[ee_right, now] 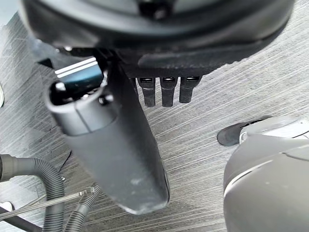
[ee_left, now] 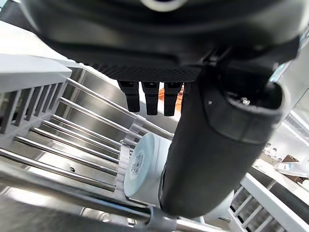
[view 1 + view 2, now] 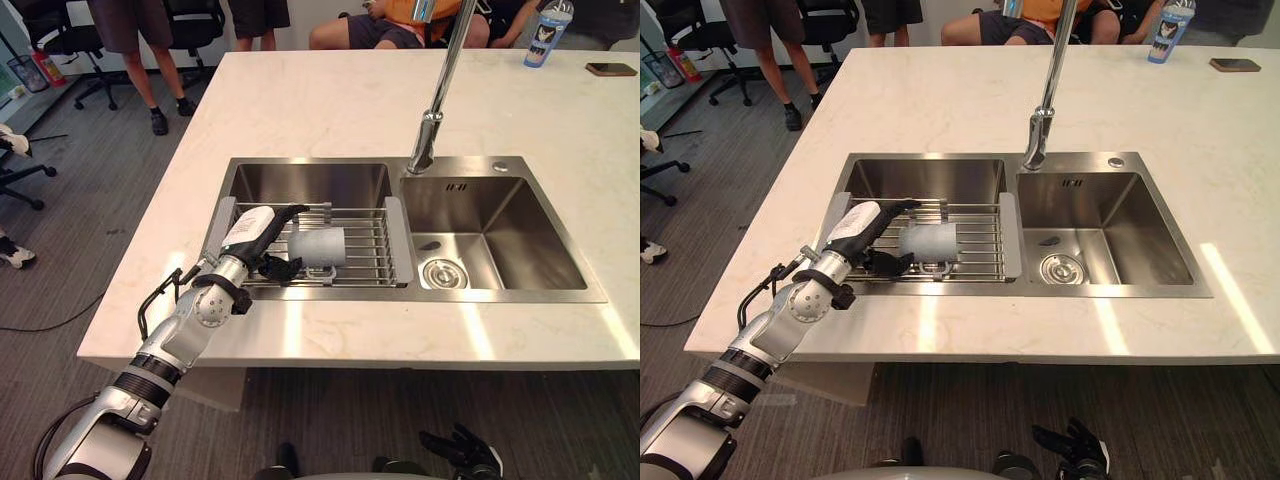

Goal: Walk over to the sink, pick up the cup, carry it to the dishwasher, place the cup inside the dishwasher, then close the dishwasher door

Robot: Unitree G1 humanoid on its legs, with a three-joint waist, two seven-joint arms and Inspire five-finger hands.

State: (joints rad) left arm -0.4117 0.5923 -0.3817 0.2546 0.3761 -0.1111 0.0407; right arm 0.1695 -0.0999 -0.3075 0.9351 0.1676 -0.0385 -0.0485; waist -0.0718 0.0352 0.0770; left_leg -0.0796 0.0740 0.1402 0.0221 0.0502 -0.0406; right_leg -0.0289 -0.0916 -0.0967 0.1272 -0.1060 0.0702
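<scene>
Left hand (image 3: 252, 232) hovers over the drying rack (image 3: 372, 250) across the sink (image 3: 520, 296), fingers released; the grey cup (image 3: 318, 247) lies sideways just right of them, long axis left-right. Right hand (image 3: 462, 452) hangs low, fingers relaxed.

Pale marble-look tabletop (image 3: 330, 100) has a double steel sink (image 3: 330, 160) set in it, plus a blue bottle (image 3: 548, 35) and dark phone (image 3: 611, 69) at the far right corner.

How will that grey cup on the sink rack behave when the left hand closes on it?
The cup lies on its side, base towards the left hand, so a push would probably slide it along the rack bars. Its round wall may also roll sideways. It looks smooth and rigid, likely light, so perhaps slippery.
</scene>
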